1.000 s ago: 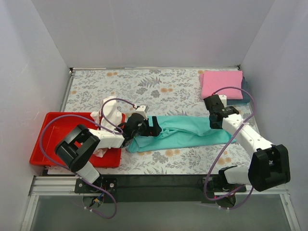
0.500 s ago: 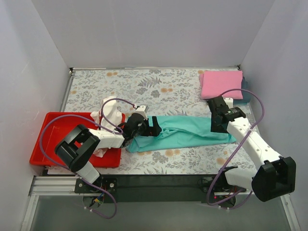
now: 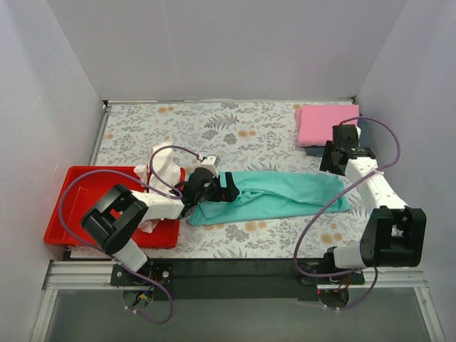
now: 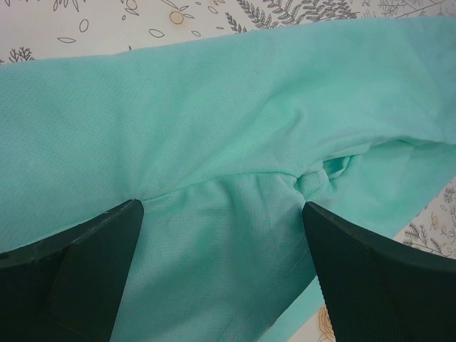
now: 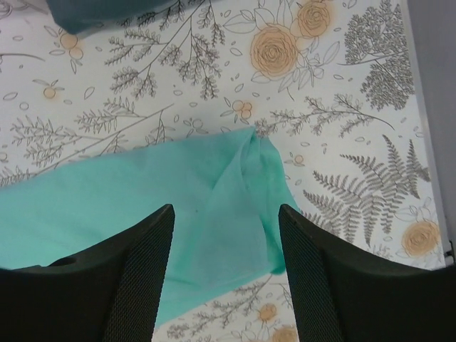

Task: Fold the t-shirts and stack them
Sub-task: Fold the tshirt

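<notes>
The teal t-shirt lies folded into a long strip across the middle of the table. My left gripper rests over its left end, open, with teal cloth spread between the two fingers. My right gripper hangs open above the strip's right end, holding nothing. The pink t-shirt lies folded at the back right on the dark blue-grey t-shirt. The white t-shirt sits crumpled, partly in the tray.
A red plastic tray stands at the front left, next to the left arm. White walls close in the floral table on three sides. The right arm's cable loops over the table's right edge.
My right gripper opened, let go of the teal t-shirt's right end, and drew back toward the pink t-shirt. The left arm has not moved.
</notes>
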